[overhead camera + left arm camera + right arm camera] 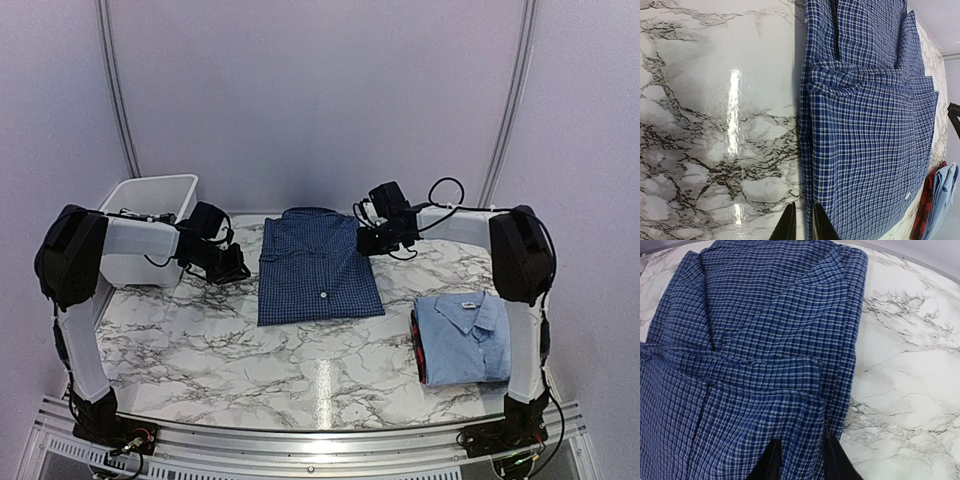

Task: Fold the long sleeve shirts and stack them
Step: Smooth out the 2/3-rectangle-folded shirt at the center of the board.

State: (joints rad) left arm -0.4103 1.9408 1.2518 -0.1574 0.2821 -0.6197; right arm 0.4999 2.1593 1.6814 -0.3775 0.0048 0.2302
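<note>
The dark blue checked shirt (320, 265) lies folded in a flat rectangle at the table's middle, collar toward the back. The light blue shirt (465, 335) lies folded at the near right, white neck label up. My left gripper (238, 268) hovers just off the dark shirt's left edge. In the left wrist view my left gripper (804, 225) has its jaws narrowly apart, with marble and the shirt's edge (812, 165) showing between them. My right gripper (368, 240) is over the shirt's right edge. In the right wrist view my right gripper (800, 460) has its jaws apart over flat cloth (765, 365).
A white bin (150, 225) stands at the back left behind my left arm. A red and black checked cloth (417, 345) lies under the light blue shirt, also seen in the left wrist view (926, 200). Bare marble table (200, 350) spans the near left.
</note>
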